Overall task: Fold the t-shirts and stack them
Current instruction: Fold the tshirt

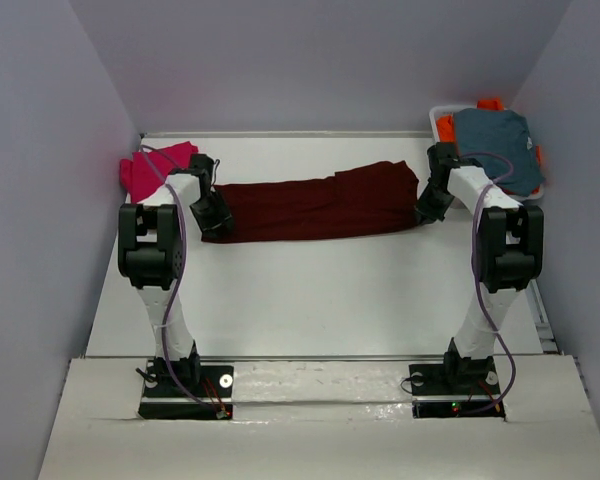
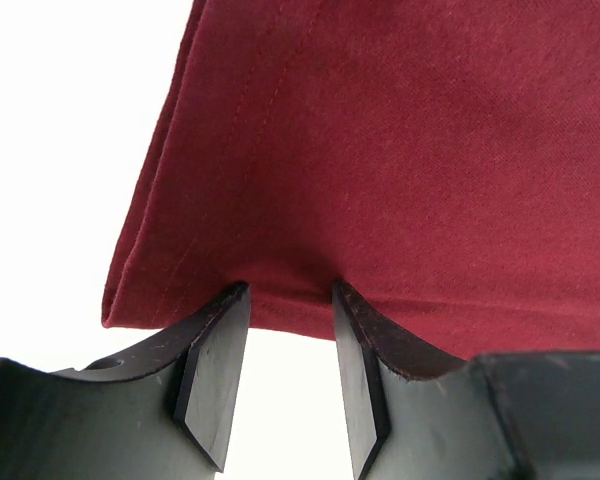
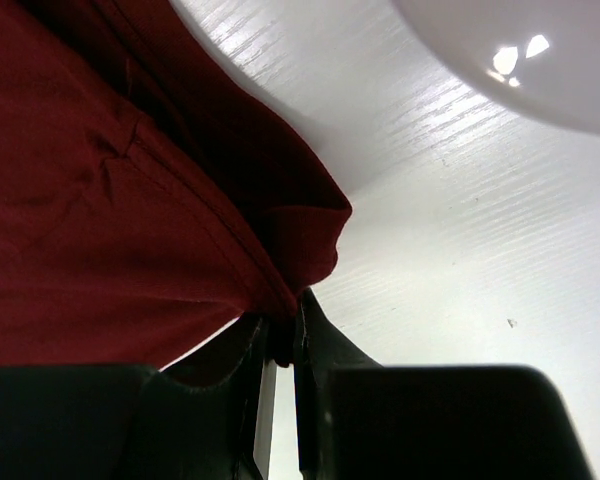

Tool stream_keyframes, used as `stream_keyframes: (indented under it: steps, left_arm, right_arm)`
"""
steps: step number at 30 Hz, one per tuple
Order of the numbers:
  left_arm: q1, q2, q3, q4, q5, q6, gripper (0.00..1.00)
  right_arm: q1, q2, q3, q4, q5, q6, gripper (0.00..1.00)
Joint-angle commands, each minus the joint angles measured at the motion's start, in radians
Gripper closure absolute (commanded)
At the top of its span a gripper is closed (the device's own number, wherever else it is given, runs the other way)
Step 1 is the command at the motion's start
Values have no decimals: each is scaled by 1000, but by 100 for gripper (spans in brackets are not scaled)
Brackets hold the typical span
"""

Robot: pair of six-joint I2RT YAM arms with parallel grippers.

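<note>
One maroon t-shirt [image 1: 320, 205] lies part-folded, right gripper [image 3: 285, 325] pinching its corner, left gripper [image 2: 290, 290] parted at its hem; pink t-shirt [image 1: 155, 165] already folded.

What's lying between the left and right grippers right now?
The maroon shirt, folded into a long band, spans from the left gripper to the right gripper. The top view shows it.

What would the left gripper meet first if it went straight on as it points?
The maroon t-shirt: its hem lies right at the tips of the left gripper, whose jaws stand open; contact unclear.
</note>
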Motion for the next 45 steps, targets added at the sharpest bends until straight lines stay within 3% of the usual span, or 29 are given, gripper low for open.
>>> stream_keyframes:
  steps: [1,9,14,22,28,32,33,38,45]
  left_arm:
    - [21,-45,-31,-38,-29,30,48]
    - [21,-94,23,-52,-46,43,48]
    - [21,-123,78,-67,-45,43,48]
    - [-7,-97,227,-92,-54,61,48]
    - [-37,29,354,-115,-40,75,48]
    - [-59,107,418,-119,-35,87,48]
    - [-59,140,446,-125,-34,95,48]
    - [-80,265,547,-153,-18,119,49]
    - [-89,331,572,-152,-37,127,49]
  right_arm:
    - [-21,-16,36,-27,15,-32,89]
    - [-21,-48,7,-38,1,-63,43]
    - [-21,-92,-31,-43,-17,-54,31]
    - [-21,-140,-13,-51,-120,-37,30]
    - [-12,-117,-8,-31,-236,-35,33]
    - [17,-80,-7,-9,-276,-29,40]
    - [17,-62,-4,-6,-278,-22,48]
    - [26,6,18,18,-278,-9,63]
    - [26,60,10,46,-270,0,76]
